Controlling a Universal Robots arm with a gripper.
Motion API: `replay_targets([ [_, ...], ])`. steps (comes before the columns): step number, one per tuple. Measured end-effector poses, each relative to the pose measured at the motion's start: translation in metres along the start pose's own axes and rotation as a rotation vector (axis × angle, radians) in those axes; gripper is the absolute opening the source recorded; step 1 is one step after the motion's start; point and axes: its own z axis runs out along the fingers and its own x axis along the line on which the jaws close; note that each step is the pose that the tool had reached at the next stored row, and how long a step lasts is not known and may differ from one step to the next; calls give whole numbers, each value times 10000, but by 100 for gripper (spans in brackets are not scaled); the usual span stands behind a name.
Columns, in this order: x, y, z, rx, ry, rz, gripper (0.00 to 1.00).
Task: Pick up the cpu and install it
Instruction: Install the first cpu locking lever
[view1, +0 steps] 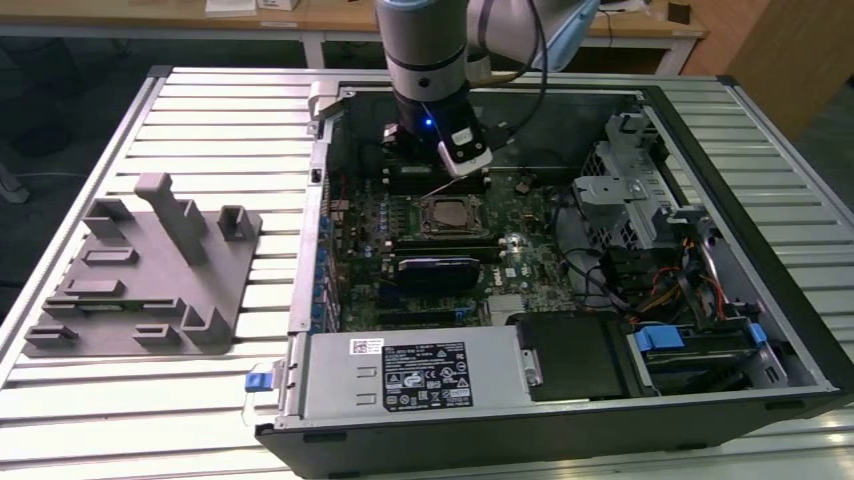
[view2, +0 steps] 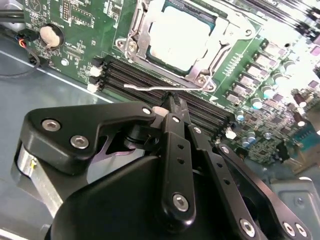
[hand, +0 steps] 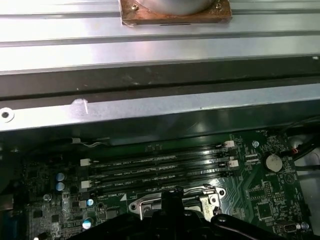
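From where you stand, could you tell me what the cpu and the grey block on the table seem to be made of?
The cpu: a pale, smooth top with a bright sheen, probably metal. The grey block: dull, uniform grey with no glints, likely matte plastic.

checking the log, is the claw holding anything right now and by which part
Nothing is held. The claw is shut on nothing above the memory slots, and the cpu already sits in the socket.
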Motion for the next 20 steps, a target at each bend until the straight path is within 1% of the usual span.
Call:
replay_targets([
  [4, 2, -10, 41, -16, -101, -24, 11],
  [6, 2, -15, 62, -22, -132, -31, 11],
  [9, -4, -21, 92, -25, -153, -40, 11],
  [14, -34, -22, 119, -27, -154, -42, 11],
  [16, -41, -23, 130, -31, -168, -44, 11],
  [20, -47, -29, 156, -47, -275, -71, 11],
])
